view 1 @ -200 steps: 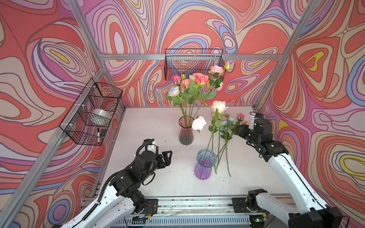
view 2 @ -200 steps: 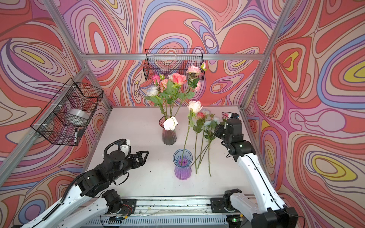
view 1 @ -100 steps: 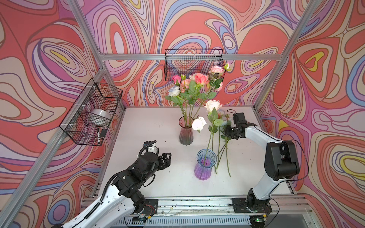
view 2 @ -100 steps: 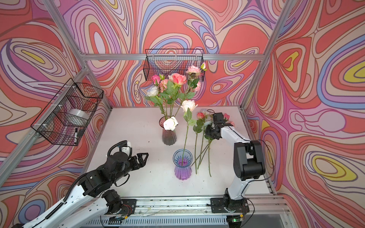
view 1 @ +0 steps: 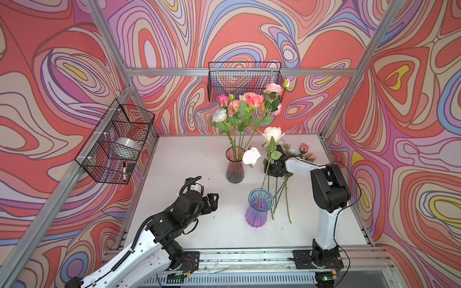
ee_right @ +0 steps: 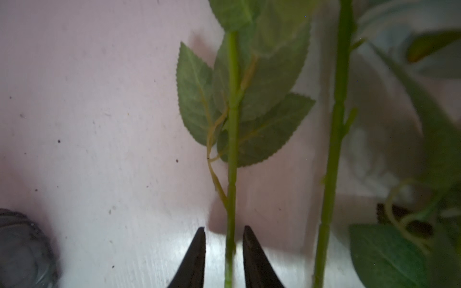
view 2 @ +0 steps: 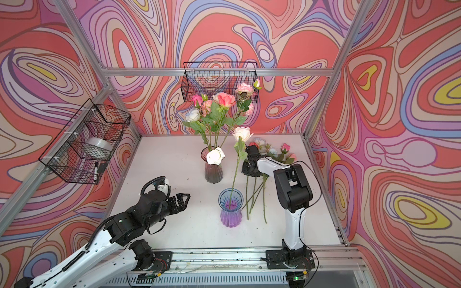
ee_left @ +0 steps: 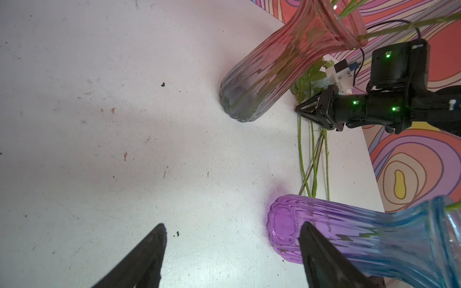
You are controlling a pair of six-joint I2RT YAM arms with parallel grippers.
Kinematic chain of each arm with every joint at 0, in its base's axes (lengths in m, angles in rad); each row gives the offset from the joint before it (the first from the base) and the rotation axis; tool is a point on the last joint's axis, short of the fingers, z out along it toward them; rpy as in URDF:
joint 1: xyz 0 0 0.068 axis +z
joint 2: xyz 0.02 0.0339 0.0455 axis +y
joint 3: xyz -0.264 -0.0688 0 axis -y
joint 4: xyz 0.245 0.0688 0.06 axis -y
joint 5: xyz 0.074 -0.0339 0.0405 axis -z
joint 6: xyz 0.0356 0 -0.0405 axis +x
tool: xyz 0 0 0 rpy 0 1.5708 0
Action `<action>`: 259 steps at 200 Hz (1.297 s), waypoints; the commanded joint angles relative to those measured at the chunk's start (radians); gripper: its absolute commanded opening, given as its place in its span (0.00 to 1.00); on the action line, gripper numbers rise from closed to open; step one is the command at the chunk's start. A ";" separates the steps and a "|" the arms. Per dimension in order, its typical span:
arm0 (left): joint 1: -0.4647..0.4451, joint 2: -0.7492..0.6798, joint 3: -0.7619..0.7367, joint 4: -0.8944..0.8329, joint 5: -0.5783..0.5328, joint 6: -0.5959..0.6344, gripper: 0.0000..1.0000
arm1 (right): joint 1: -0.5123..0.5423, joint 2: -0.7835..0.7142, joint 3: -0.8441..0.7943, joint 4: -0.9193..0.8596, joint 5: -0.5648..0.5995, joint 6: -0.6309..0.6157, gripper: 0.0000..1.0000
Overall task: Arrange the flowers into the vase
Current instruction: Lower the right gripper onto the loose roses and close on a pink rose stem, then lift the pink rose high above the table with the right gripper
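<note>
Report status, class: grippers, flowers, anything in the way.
Left gripper open, empty. Right gripper narrowly open around stem of loose rose lying on table. Loose flowers lie beside. White rose from pink vase droops near that stem.

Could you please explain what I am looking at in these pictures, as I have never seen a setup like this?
This is a robot with a left arm and a right arm, both mounted on a rail at the front of a table. Two pictures come from a stereo camera high up and look nearly alike. The other two come from a camera on each arm's wrist, looking past its end effector.

On the table stand a red vase holding a bouquet and a blue vase. Loose roses lie beside the blue vase.

The left end effector hangs open and empty above the table. The right end effector has its jaws either side of a loose rose's stem, which lies on the table. Small gaps show beside the stem, so it seems not to be pinched.
</note>
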 commanded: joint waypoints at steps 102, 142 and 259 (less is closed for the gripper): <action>0.004 -0.046 0.007 -0.046 -0.037 0.002 0.84 | 0.015 -0.177 -0.038 0.077 0.040 0.021 0.00; 0.004 -0.041 0.027 -0.046 -0.039 0.007 0.84 | 0.015 -0.364 -0.117 0.085 0.023 0.024 0.00; 0.005 -0.173 -0.281 0.553 0.163 -0.026 0.89 | 0.015 -1.006 -0.474 0.091 0.074 0.004 0.00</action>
